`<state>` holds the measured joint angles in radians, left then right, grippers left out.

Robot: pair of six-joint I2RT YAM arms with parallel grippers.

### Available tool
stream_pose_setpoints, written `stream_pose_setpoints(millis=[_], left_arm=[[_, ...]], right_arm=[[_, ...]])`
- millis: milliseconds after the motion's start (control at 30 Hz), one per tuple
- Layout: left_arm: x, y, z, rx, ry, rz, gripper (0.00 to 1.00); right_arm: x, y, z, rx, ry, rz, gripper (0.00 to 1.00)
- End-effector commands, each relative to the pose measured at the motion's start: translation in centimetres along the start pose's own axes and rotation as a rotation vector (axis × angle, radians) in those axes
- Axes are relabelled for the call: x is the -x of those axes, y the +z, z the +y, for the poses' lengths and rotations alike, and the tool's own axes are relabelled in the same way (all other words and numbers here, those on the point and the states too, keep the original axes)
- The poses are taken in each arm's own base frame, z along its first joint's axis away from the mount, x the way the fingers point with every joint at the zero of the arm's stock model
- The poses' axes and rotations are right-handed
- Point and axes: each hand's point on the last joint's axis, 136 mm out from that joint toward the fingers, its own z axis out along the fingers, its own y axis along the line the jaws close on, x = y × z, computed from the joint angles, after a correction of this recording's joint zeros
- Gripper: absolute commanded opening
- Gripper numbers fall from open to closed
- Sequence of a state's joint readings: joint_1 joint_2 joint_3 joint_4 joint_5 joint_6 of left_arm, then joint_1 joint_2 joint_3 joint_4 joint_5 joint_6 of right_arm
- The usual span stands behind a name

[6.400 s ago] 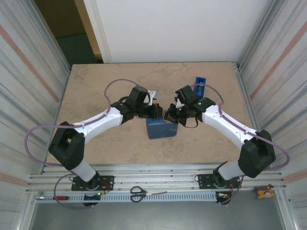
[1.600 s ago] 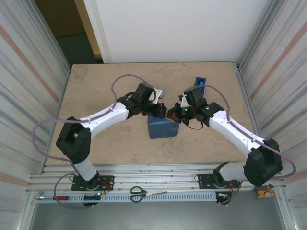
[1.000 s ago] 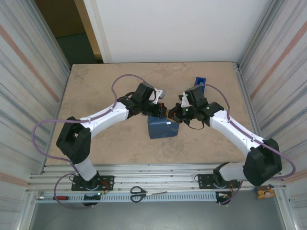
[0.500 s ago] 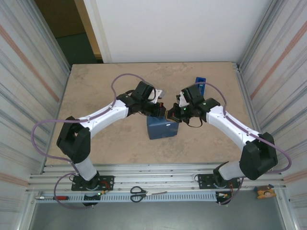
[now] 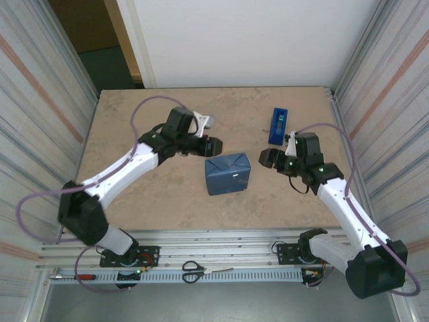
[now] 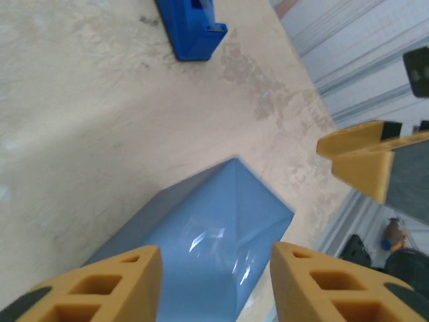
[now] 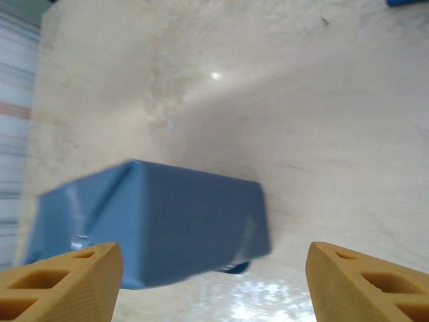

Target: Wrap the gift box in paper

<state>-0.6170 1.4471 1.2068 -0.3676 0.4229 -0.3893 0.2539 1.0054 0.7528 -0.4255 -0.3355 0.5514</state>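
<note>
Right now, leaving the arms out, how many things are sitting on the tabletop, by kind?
Paper-wrapped gift box: 1
Blue tape dispenser: 1
Total: 2

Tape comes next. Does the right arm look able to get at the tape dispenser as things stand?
Probably yes: the tape dispenser stands on bare table close beside the right gripper, nothing between them, and its jaws are open and empty.

Blue paper (image 5: 226,174) at frame centre; brighter blue tape dispenser (image 5: 277,125) upper right; mottled beige table (image 5: 234,114); mustard-yellow fingers (image 6: 114,285).
</note>
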Motion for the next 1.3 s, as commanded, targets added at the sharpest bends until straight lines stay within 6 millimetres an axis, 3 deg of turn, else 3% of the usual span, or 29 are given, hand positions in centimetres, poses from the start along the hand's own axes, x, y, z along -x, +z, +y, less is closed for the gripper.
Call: stream_pose_setpoints(millis=[0, 100, 233, 367, 500, 633, 733, 1000, 1267], left_arm=[[-2.3, -2.4, 2.2, 0.102, 0.057, -0.089, 0.60], [-5.5, -3.6, 3.7, 0.122, 0.061, -0.151, 0.73], [-8.4, -3.9, 4.1, 0.070, 0.063, -0.209, 0.81], [-10.1, -2.1, 3.3, 0.018, 0.117, -0.169, 0.85], [-10.7, 0.3, 2.7, 0.008, 0.153, -0.081, 0.89], [-10.3, 2.3, 2.7, 0.010, 0.143, -0.045, 0.92], [-9.5, 3.2, 3.5, 0.053, 0.121, -0.045, 0.88], [-6.8, 3.8, 5.3, 0.066, 0.036, -0.076, 0.60], [-3.5, 4.8, 7.7, 0.023, -0.103, -0.047, 0.59]], right_arm=[[-0.4, 1.0, -0.3, 0.039, -0.239, -0.074, 0.73], [-2.0, 2.1, -1.0, 0.040, -0.372, -0.078, 0.72], [-3.5, 2.9, 0.5, 0.118, -0.543, -0.069, 0.70], [-4.6, 3.3, 3.0, 0.235, -0.688, -0.044, 0.70], [-4.8, 4.3, 3.1, 0.242, -0.701, -0.002, 0.70], [-5.0, 4.8, 3.9, 0.290, -0.722, 0.021, 0.70], [-4.3, 5.6, 4.0, 0.288, -0.721, 0.012, 0.70], [-3.7, 7.8, 5.1, 0.391, -0.627, 0.100, 0.56], [-1.7, 10.1, 5.6, 0.478, -0.378, 0.254, 0.52]])
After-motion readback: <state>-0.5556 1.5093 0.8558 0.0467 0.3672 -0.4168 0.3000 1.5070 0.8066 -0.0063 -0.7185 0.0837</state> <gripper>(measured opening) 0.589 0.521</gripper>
